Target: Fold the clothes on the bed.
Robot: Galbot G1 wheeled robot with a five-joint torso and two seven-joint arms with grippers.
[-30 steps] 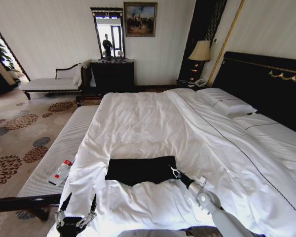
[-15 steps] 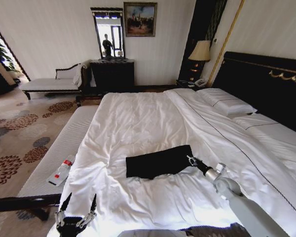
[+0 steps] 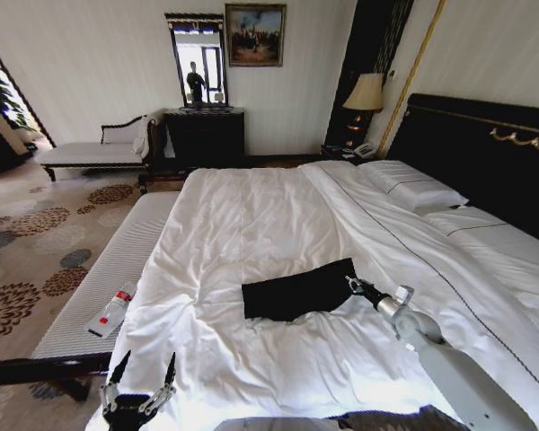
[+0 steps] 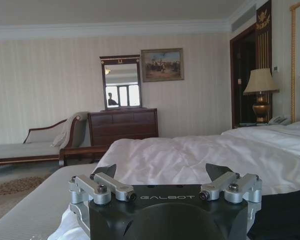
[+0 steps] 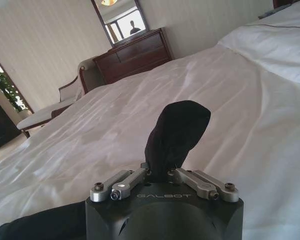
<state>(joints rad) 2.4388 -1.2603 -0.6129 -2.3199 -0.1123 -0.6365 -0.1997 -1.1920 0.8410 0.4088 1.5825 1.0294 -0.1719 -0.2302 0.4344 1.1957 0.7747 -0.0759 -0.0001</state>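
The clothes, a black folded bundle, lie on the near part of the bed with its white duvet. My right gripper is at the bundle's right edge, shut on a pinch of the black fabric. In the right wrist view that fabric stands up in a hump from between the shut fingers of the right gripper. My left gripper hangs open and parked off the bed's near left corner. Seen from the left wrist, the left gripper holds nothing, and the clothes lie off to one side.
A long white-cushioned bench runs along the bed's left side with a water bottle on it. Pillows and the dark headboard are at the right. A chaise, dresser and lamp stand along the far wall.
My right gripper has dragged the black clothes to the right and slightly farther up the bed. The left arm has stayed still.
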